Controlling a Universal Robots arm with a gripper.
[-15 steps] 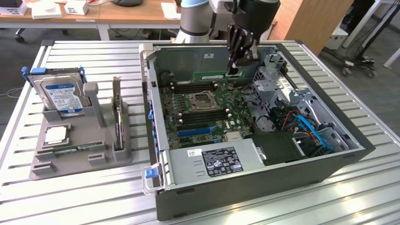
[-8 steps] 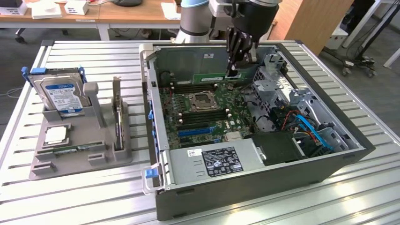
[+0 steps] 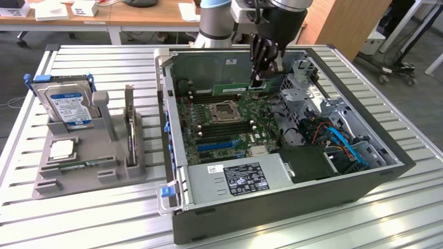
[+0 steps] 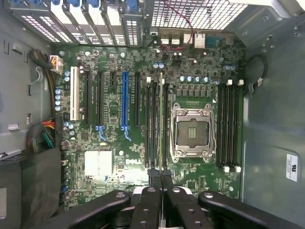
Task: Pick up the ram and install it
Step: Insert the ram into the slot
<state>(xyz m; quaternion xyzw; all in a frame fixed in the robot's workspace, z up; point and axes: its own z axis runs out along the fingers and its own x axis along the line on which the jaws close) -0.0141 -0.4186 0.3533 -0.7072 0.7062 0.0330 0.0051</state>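
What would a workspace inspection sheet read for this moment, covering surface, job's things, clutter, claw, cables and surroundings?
Surface: slatted metal table, bearing an open computer case and a grey parts tray.
Job's things: ram, a thin green stick held above the motherboard, not yet seated in a slot.
Clutter: hard drive and expansion card, both standing upright in the tray.
Claw: claw shut on the ram, reaching down into the case.
Cables: blue cables by the drive bay; coloured wire bundle beside the board.
Surroundings: wooden desks behind the table.
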